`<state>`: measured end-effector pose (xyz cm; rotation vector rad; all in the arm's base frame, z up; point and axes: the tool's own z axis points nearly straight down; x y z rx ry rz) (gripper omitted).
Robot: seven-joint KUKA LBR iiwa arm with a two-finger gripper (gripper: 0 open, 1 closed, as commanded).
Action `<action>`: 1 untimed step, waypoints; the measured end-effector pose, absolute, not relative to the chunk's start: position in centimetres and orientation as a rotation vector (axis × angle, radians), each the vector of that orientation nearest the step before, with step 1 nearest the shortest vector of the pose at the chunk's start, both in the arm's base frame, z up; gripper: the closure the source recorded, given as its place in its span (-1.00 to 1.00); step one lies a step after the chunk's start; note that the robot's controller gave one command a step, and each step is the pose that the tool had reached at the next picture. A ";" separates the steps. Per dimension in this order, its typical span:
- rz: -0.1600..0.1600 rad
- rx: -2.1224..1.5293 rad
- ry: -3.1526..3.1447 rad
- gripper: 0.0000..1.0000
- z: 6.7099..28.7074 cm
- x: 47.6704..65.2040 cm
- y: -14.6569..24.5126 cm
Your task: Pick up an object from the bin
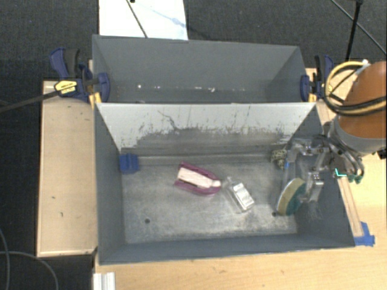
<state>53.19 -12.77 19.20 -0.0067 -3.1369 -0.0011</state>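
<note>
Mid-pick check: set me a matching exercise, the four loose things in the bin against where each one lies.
Things:
1. small blue block
2. purple and white oblong thing
3. small shiny clear packet
4. round green and cream disc

Places:
A. right part of the bin floor, right beside the gripper
B. against the left wall
C. middle of the floor
D. just right of the purple thing, left of the disc

Pairs: 1-B, 2-C, 3-D, 4-A
</note>
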 end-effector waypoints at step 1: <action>-0.010 -0.319 -3.127 -1.00 8.4 55.9 -14.9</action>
